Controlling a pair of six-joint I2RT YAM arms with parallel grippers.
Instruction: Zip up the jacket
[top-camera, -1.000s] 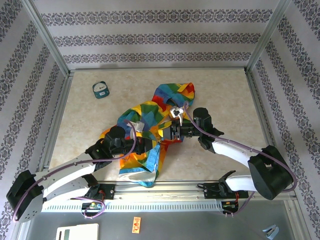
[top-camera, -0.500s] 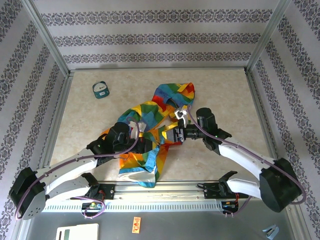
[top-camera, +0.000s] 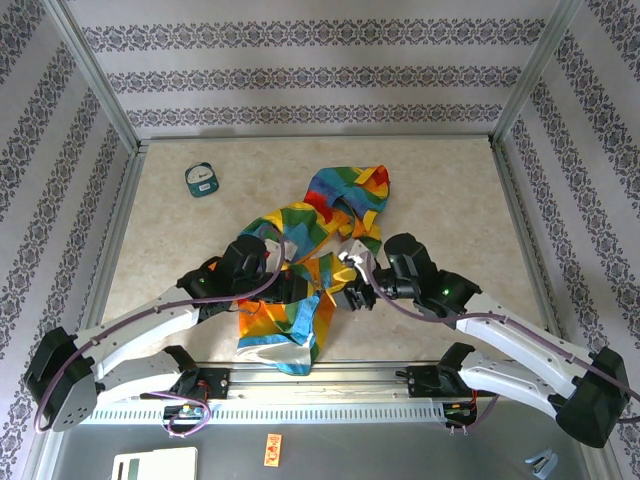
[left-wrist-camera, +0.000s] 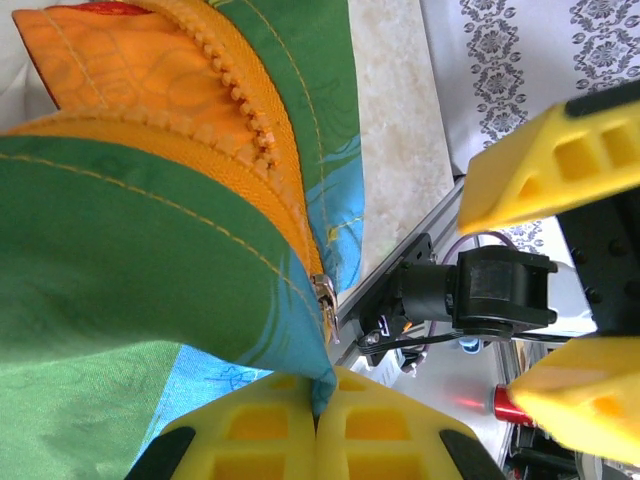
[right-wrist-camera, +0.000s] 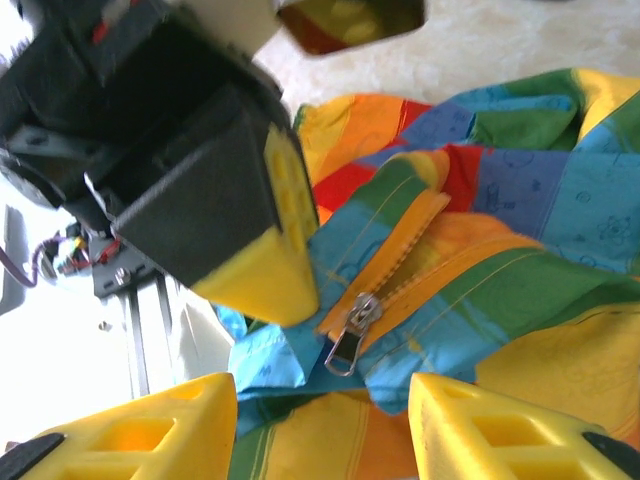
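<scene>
The rainbow patchwork jacket (top-camera: 312, 232) lies crumpled in the middle of the table. My left gripper (top-camera: 312, 291) is shut on the jacket's bottom hem corner (left-wrist-camera: 322, 385), with blue cloth pinched between its yellow fingers (left-wrist-camera: 260, 430). The orange zipper (left-wrist-camera: 262, 130) runs down to a silver slider (left-wrist-camera: 326, 300) just above that grip. My right gripper (right-wrist-camera: 320, 425) stands open, its fingertips on either side below the slider and its hanging pull tab (right-wrist-camera: 350, 335), not touching them. The left finger (right-wrist-camera: 262, 270) shows beside the slider in the right wrist view.
A small round teal gadget (top-camera: 203, 179) rests at the table's far left. The beige table (top-camera: 450, 190) is fenced by a metal frame and patterned walls. An aluminium rail (top-camera: 320, 385) runs along the near edge by the arm bases.
My right gripper has moved nearer and a little right, to the bottom of the zipper beside the left gripper. The left gripper has kept its hold on the hem and stayed in place.
</scene>
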